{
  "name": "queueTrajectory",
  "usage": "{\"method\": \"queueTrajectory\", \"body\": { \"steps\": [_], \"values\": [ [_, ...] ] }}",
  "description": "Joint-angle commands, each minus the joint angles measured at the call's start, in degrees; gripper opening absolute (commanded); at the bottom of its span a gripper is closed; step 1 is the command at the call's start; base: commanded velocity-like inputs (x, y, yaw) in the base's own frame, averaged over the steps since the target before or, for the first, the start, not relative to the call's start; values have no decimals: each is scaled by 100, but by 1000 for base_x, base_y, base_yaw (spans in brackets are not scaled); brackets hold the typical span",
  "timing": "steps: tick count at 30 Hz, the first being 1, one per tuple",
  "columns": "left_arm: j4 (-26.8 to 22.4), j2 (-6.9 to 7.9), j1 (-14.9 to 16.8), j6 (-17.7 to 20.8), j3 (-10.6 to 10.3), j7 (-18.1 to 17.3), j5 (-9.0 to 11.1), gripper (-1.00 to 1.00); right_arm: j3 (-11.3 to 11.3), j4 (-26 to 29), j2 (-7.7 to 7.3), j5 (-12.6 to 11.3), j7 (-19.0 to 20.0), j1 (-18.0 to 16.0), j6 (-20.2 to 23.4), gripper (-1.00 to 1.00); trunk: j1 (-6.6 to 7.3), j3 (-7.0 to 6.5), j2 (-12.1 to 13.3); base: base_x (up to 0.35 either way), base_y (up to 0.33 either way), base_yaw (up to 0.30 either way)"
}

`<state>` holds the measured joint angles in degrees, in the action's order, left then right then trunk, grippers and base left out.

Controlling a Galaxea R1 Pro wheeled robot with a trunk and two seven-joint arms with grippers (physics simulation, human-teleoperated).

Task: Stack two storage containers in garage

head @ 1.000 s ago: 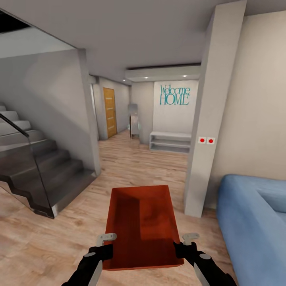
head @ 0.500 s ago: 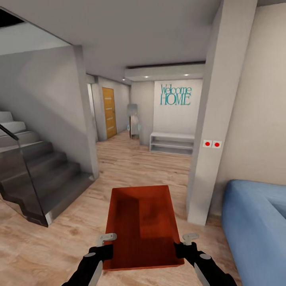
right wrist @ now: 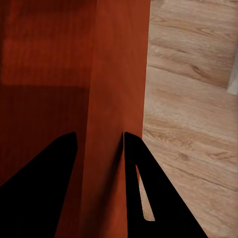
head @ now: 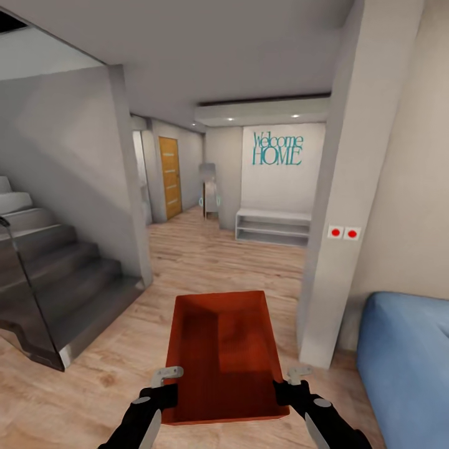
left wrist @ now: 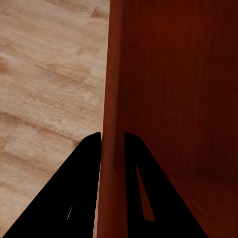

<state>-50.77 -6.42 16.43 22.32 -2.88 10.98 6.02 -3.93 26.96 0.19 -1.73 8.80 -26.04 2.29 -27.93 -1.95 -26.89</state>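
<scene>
The orange bin [head: 223, 355] was carried above the wood floor [head: 206, 262], the left gripper [head: 167, 381] clenched on its left wall and the right gripper [head: 293, 381] on its right wall.

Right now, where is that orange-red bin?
In the head view the storage container is low and centred, carried above the wood plank floor between the left gripper and right gripper, each clamped on a side wall, with the blue sofa to its right.

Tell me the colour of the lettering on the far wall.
Teal: the "Welcome HOME" lettering on the white wall, clearest in the head view.
</scene>
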Motion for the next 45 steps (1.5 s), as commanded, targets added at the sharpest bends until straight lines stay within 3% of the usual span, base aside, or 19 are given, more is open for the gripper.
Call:
{"method": "queueTrajectory", "body": {
  "steps": [1,45],
  "values": [
    [-20,0,0,-15,25,71,-163,-100,41,2,42,-56,253,2,26,-100,-5,2,-4,325,0,0],
    [-20,0,0,-9,25,71,-163,-100,33,3,42,-56,253,2,26,-100,-5,2,-4,325,0,0]
  ]
}}
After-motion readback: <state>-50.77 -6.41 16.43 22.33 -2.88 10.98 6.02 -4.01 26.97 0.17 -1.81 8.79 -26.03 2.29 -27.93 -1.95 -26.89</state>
